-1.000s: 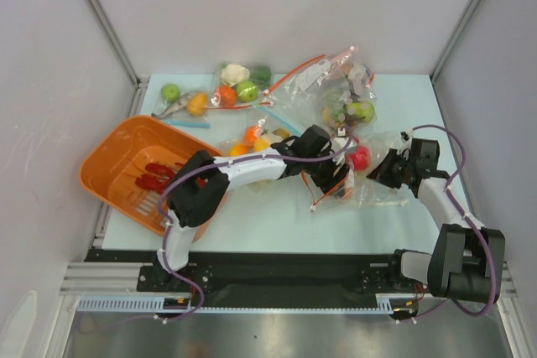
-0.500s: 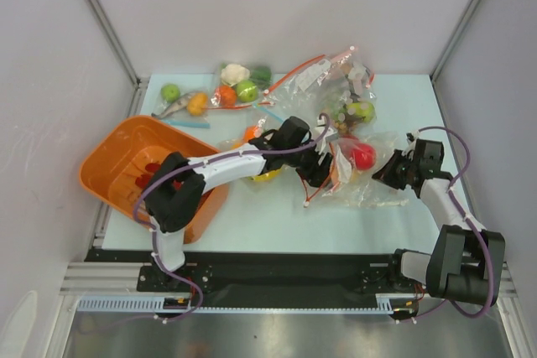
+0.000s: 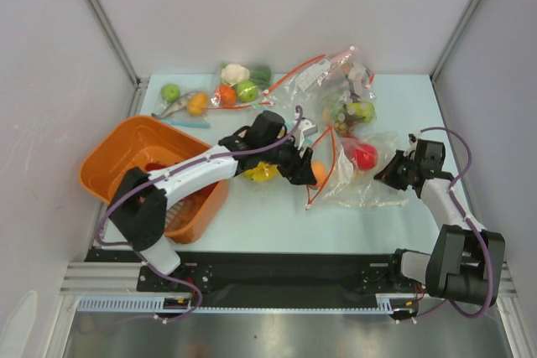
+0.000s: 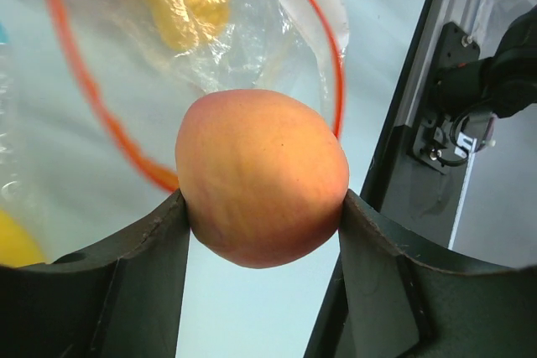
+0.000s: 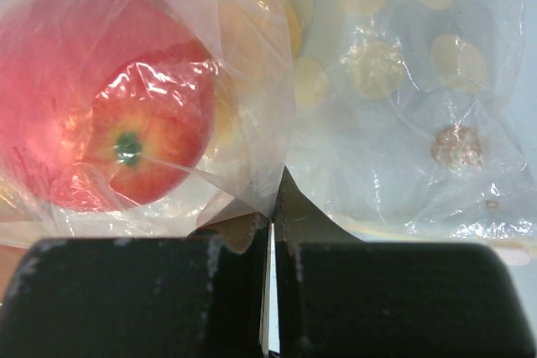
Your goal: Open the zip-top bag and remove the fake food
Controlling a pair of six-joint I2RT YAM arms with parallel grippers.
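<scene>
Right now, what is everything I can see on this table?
bag: one, clear with an orange-red zip, centre right, mouth open
apple: one, red, inside the bag
peach: one, orange, at the bag's mouth
basket: one, orange, left
red toy: one, in the basket
yellow food: one, beside the left arm
other bags: several, clear, holding food, along the back
left gripper: black, shut on the peach
right gripper: black, shut on the bag

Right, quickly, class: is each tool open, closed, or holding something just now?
Left tool: closed on a peach-orange fruit.
Right tool: closed, pinching the plastic of the zip-top bag.
</scene>
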